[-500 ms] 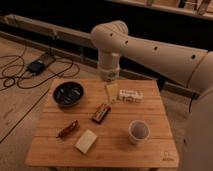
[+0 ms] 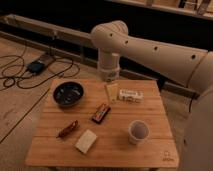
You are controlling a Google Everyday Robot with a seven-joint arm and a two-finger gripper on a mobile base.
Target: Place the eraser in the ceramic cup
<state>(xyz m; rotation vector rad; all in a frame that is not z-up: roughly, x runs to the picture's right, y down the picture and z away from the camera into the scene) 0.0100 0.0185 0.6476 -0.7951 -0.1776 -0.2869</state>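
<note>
The eraser (image 2: pixel 101 113), a small dark block with orange-red edging, lies flat near the middle of the wooden table (image 2: pixel 150 152). The off-white ceramic cup (image 2: pixel 138 131) stands upright to the eraser's front right, with nothing showing inside it. My gripper (image 2: pixel 112 92) hangs from the pale arm over the back of the table, pointing down. It is just behind the eraser and apart from it, and farther still from the cup. The gripper looks open and holds nothing.
A wide dark bowl (image 2: pixel 68 94) sits at the back left. A white printed packet (image 2: pixel 130 95) lies right of the gripper. A reddish-brown bar (image 2: pixel 67 129) and a beige block (image 2: pixel 86 141) lie at the front left. Cables (image 2: pixel 20 75) trail on the floor to the left.
</note>
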